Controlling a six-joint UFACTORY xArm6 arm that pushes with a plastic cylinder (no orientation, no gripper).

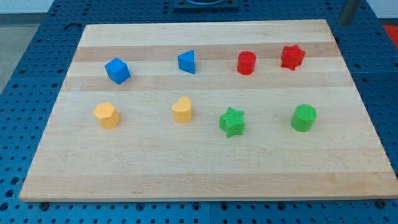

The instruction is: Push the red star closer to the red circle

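The red star point(291, 56) sits on the wooden board point(205, 174) near the view's top right. The red circle point(247, 63) stands just to its left, with a small gap between them. My rod shows at the view's top right corner, beyond the board's edge. My tip point(346, 23) is up and to the right of the red star, well apart from it and touching no block.
A blue cube point(117, 70) and a blue triangle point(186, 61) stand in the upper row to the left. A yellow hexagon point(106, 115), a yellow heart point(181, 109), a green star point(232, 121) and a green circle point(303, 117) form the lower row.
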